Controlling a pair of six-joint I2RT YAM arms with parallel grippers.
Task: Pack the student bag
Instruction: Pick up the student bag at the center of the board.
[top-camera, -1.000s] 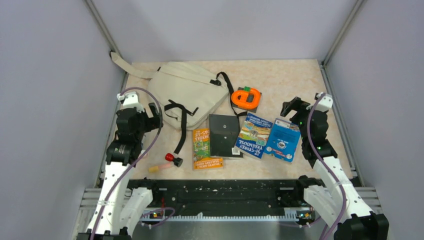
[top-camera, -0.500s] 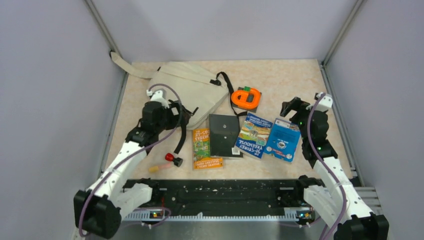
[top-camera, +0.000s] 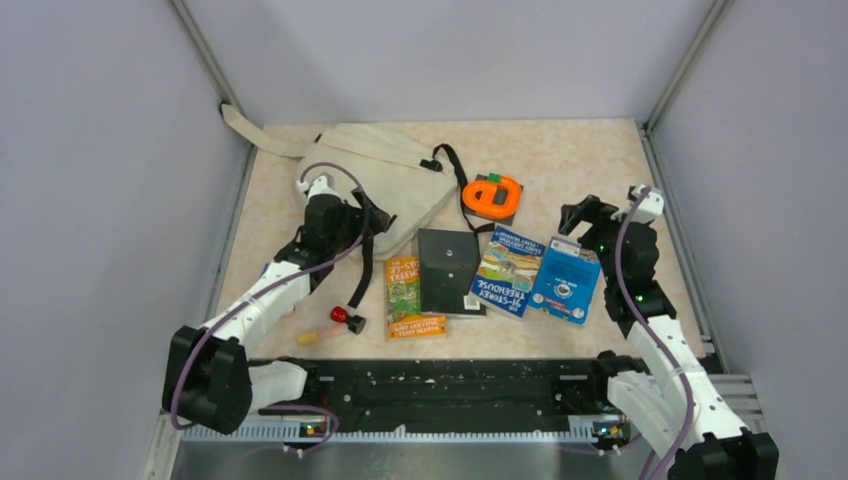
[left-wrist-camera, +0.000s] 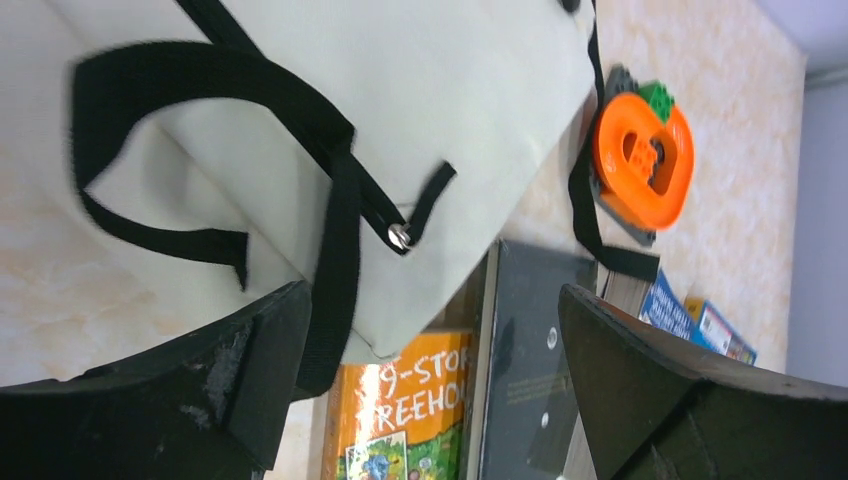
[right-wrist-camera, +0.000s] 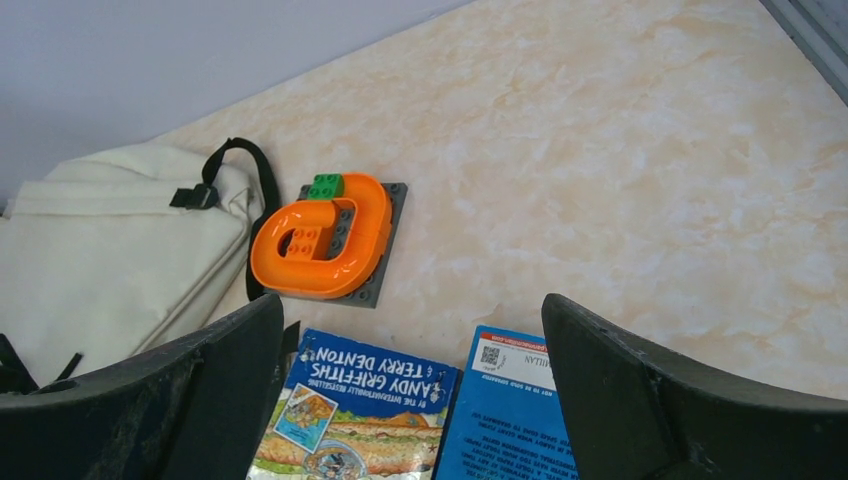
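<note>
The bag (top-camera: 375, 180) lies at 11 o'clock. Our left gripper (top-camera: 362, 226), jaws spread, hovers over its near corner; we should centre the zipper pull (left-wrist-camera: 400, 236) between them before pinching. Our right gripper (top-camera: 583, 214) hangs spread at 3 o'clock.

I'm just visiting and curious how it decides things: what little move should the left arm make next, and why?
Probably lower the left gripper onto the metal zipper pull and close on it. Its jaws stand open right above the student bag, which looks zipped shut, while the books lie outside it, so opening the bag seems to come first.
</note>
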